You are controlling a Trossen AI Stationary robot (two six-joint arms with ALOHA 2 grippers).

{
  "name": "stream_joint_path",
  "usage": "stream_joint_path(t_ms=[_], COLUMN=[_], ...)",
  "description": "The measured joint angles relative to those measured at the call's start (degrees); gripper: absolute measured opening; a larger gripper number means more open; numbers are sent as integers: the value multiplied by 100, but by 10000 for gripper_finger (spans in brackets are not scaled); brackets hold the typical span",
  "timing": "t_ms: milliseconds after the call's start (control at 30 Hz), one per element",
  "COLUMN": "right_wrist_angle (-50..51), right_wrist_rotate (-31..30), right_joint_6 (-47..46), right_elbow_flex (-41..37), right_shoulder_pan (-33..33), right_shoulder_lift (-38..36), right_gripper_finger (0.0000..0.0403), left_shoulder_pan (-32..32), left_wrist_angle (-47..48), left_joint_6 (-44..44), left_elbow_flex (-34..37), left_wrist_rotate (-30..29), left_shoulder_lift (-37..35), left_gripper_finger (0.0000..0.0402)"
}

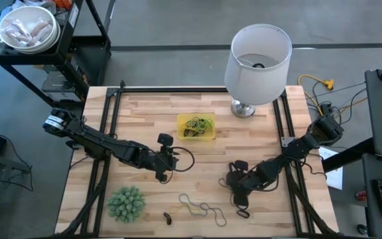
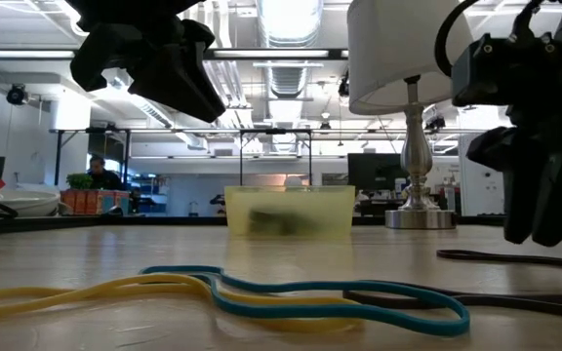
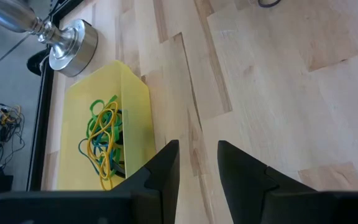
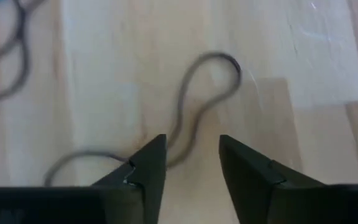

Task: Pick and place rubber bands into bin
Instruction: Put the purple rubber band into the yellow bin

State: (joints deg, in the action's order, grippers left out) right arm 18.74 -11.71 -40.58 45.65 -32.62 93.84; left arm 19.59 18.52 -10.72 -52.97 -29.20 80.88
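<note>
The yellow bin (image 1: 195,127) stands mid-table and holds a tangle of yellow and green rubber bands (image 3: 103,138). More loose bands (image 1: 201,208) lie near the front edge, yellow and teal ones (image 2: 261,292) nearest the low camera. A dark band (image 4: 211,81) lies flat on the wood. My right gripper (image 4: 192,146) hangs open over it, a finger on either side of its narrow middle, apart from it as far as I can see. My left gripper (image 3: 197,149) is open and holds nothing, raised over bare wood on the near side of the bin.
A white-shaded lamp (image 1: 257,63) on a metal foot (image 1: 243,108) stands at the back right, close to the bin. A spiky green ball (image 1: 125,202) sits at the front left. A small dark band (image 1: 168,217) lies near the front edge.
</note>
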Motion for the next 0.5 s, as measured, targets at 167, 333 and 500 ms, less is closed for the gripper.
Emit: stream_joint_path(t_ms=[167,333,500], right_wrist_angle=[-326,-365,-381], right_wrist_rotate=[13,26,52], right_joint_6=[-2,-11,-64], right_elbow_flex=[0,1,115], right_shoulder_pan=[0,0,0], right_shoulder_lift=[3,275,679], right_gripper_finger=[178,194,195], left_shoulder_pan=[0,0,0], left_wrist_angle=[0,0,-2], left_joint_6=[0,0,0], left_elbow_flex=[2,11,21], left_wrist_rotate=[0,1,0], left_shoulder_lift=[0,0,0], left_gripper_finger=[93,93,93])
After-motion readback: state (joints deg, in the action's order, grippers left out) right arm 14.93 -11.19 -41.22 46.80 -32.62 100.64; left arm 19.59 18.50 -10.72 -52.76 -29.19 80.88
